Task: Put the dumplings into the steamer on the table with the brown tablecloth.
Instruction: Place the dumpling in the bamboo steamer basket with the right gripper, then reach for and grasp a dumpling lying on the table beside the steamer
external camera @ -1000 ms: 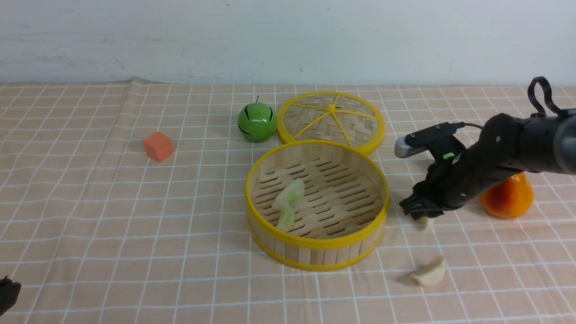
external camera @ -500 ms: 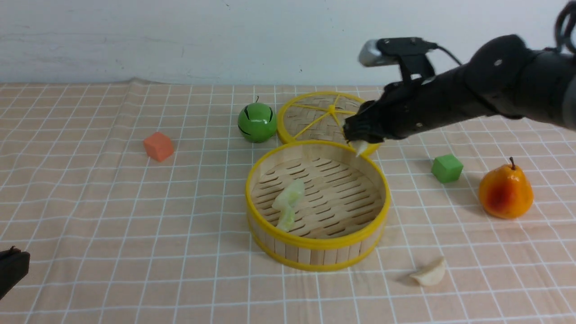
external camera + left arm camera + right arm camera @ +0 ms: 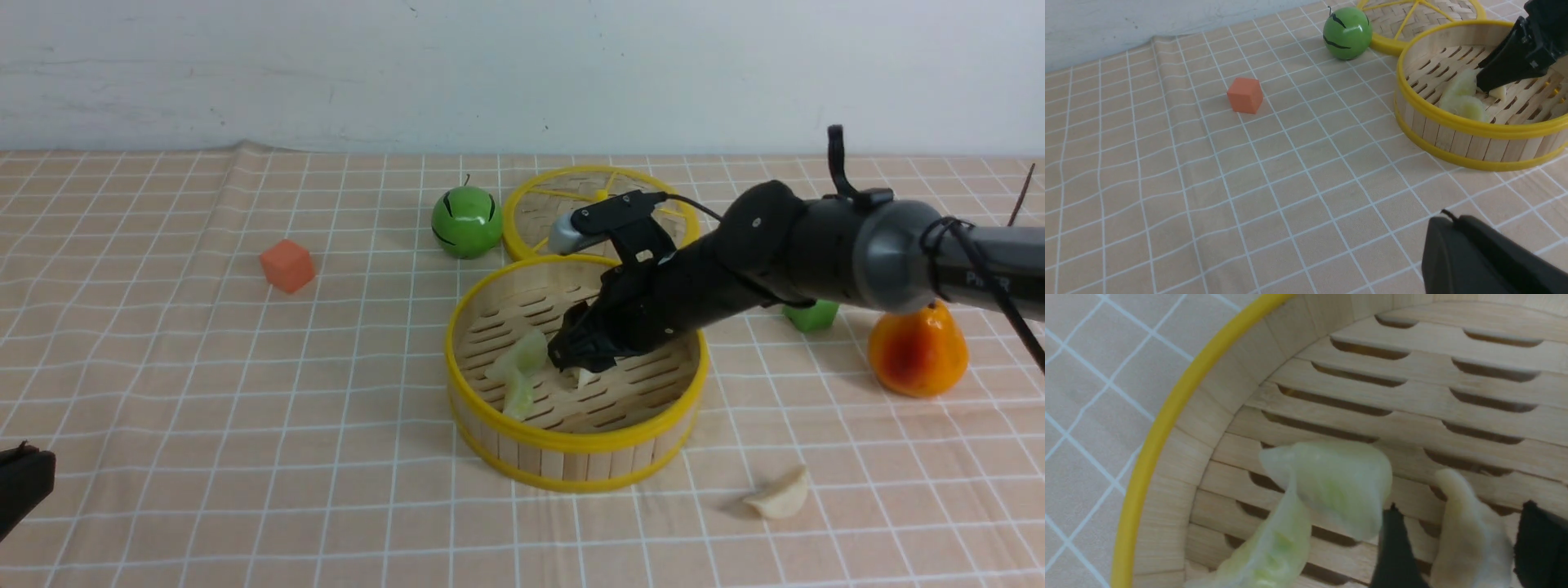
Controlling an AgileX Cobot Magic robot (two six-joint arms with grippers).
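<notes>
green cube (image 3: 810, 315) mostly behind arm (image 3: 784, 245) | left gripper (image 3: 24, 490) cut by edge | dumpling (image 3: 584, 377) half under right gripper (image 3: 575, 363)

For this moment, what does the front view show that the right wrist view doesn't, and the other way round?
Front view only: a white dumpling lying on the brown tablecloth outside the steamer, plus the lid, pear, orange cube, green cube and green round fruit. Right wrist view only: the parted fingers flanking a cream dumpling on the slats. Both: the steamer holding two green dumplings.
</notes>
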